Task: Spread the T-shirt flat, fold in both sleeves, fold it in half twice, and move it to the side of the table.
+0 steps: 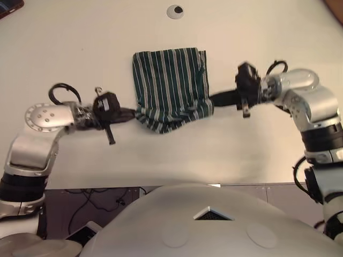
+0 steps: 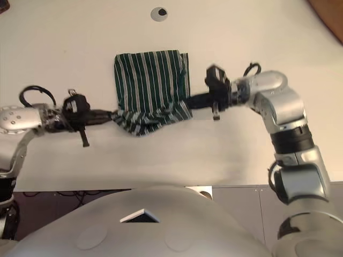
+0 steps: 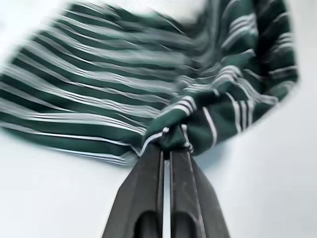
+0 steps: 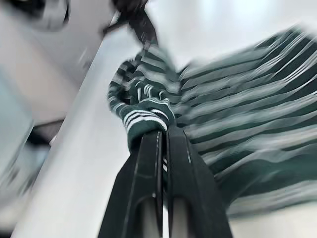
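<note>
The T-shirt [image 1: 170,80], dark green with thin white stripes, lies folded into a rough rectangle in the middle of the white table [image 1: 80,32]. Its near edge is bunched and lifted. My left gripper [image 1: 134,114] is shut on the near left corner of the T-shirt [image 3: 171,136], the cloth pinched at its tips. My right gripper [image 1: 211,99] is shut on the near right corner of the T-shirt [image 4: 148,119]. The two grippers hold the near edge between them, with the far part resting on the table.
A small round dark-centred disc [image 1: 175,11] is set in the table behind the T-shirt. A dark object [image 1: 9,7] lies at the far left corner. The table's front edge [image 1: 161,183] runs just below the arms, with cables [image 1: 91,201] on the floor.
</note>
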Robot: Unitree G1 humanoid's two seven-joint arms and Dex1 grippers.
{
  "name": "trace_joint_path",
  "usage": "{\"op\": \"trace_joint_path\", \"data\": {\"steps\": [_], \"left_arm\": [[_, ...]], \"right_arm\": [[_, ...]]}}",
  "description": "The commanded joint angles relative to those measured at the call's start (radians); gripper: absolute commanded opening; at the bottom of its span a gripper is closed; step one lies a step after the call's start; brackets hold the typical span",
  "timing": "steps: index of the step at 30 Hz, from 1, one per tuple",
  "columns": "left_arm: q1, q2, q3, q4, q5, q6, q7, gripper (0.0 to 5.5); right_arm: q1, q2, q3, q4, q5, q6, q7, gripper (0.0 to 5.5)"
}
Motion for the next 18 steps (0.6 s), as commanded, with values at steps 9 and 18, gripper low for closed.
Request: {"op": "trace_joint_path", "data": {"steps": [9,18], "left_arm": [[-0.389,-0.252,-0.009,0.348,-0.008,0.2,0.297,0.0],[-0.589,-0.374,0.062,0.698,0.012,0.096,0.391,0.0]], "right_arm": [[-0.316,0.271,-0.06,0.654,-0.182,-0.109,-0.198,0.02],[-0.419,0.314,-0.193,0.914,-0.223,-0.201,-0.305,0.02]]}}
